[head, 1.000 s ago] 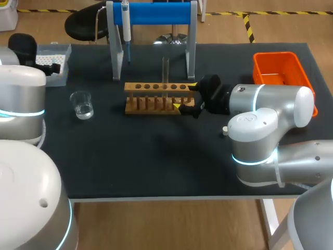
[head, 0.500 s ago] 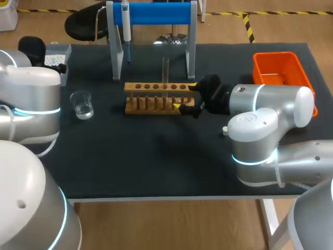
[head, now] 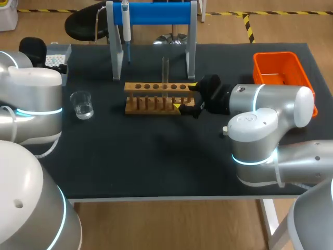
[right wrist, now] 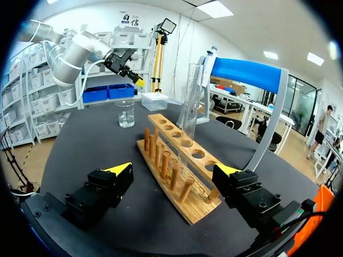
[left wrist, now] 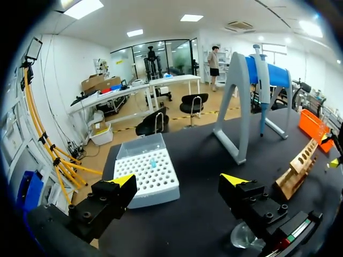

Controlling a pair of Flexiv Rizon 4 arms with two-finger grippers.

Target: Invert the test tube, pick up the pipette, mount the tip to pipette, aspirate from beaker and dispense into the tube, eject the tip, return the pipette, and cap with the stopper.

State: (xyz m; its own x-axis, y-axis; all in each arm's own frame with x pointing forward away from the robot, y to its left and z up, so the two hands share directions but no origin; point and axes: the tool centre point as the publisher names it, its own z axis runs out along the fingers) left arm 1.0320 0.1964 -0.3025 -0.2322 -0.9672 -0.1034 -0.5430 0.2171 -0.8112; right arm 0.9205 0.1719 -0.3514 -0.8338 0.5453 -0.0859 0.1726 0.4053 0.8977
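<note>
rack mid-table, tube upright in it | stand behind rack, pipette hanging on it | beaker left of rack | tip box back-left | bin back-right | stopper front-right of rack

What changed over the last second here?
The left arm swung inward, carrying the open left claw slightly toward the tip box. Nothing was grasped or released. The right claw, rack, tube, beaker and pipette stayed put.

- One test tube is standing in one wooden rack.
- One pipette is hanging on one blue stand.
- One beaker, one tip box, one orange bin and one small white stopper are sitting out.
</note>
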